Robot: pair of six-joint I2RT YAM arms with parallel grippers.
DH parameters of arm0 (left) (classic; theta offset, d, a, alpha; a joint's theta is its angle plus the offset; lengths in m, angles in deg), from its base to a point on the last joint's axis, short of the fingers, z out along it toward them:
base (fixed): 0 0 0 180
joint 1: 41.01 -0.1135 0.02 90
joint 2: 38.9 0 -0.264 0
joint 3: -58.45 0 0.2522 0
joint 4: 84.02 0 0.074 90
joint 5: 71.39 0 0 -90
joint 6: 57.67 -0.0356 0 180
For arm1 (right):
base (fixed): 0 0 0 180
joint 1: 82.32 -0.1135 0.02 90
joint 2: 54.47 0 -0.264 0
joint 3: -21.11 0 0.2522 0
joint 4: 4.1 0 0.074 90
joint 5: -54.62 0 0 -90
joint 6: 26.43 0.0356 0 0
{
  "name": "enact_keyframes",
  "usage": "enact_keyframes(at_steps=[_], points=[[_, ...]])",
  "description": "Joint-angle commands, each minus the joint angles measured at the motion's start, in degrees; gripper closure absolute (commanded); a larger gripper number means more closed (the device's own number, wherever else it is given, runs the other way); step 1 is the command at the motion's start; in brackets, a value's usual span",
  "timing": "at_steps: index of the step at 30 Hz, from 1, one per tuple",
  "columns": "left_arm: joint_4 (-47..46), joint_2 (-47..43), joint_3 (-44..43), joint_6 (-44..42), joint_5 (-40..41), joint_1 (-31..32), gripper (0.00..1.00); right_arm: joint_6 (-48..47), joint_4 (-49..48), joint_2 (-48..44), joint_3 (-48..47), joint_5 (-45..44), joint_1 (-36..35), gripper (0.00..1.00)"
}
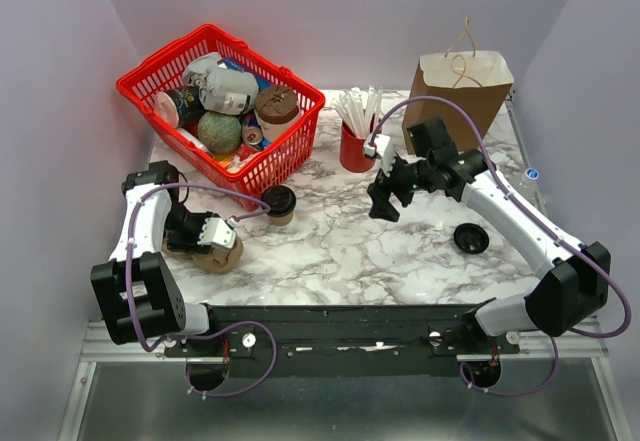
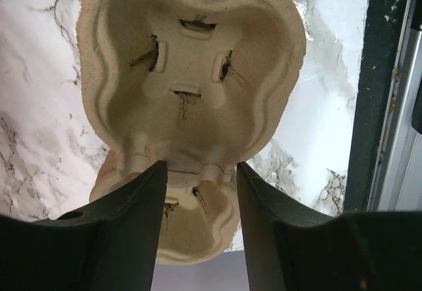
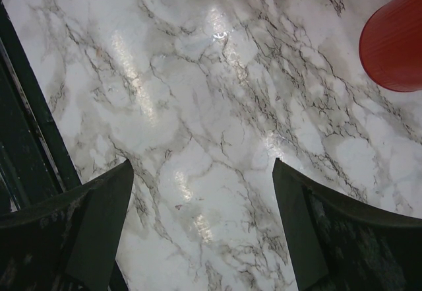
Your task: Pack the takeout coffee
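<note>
Left tool (image 2: 200,172) hung part open over the pulp cup carrier (image 2: 191,53) at its waist, likely to steady it for the takeout coffee (image 1: 280,202), which stood just beside the red basket (image 1: 300,141); right tool (image 3: 201,175) hung apart, empty.

The top camera sits high above and behind the arm bases and faces the back wall. It is far enough off to take in the whole marble table (image 1: 400,251), with the red cup (image 1: 355,153) toward the back, slightly right of middle. The right wrist camera hangs close over bare marble just in front of the red cup (image 3: 394,43) and looks obliquely down. It shares that cup and the marble with the top view. The left wrist camera, well left of the red cup and nearer the bases, looks steeply down, very close on the cup tray (image 2: 191,99). The top view also shows this cup tray (image 1: 207,254).
</note>
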Motion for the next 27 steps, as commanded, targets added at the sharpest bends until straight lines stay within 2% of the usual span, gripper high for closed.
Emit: enact_keyframes(at_steps=[1,7,19,27], points=[[1.43,0.73,0.6,-31.85,-1.07,0.18,0.45,-0.27,-0.11,0.81,0.27,0.65,0.32,0.05],[0.11,1.08,0.43,-31.94,-1.77,0.27,0.45,-0.1,-0.55,0.81,0.62,0.65,0.32,0.05],[3.1,1.26,-2.91,-31.59,-4.4,0.09,0.46,-0.19,-0.55,1.25,0.62,0.65,0.32,0.05],[0.55,0.2,-0.81,-32.03,-4.15,-0.26,0.46,-0.19,-0.9,1.51,0.97,0.74,0.32,0.05]])
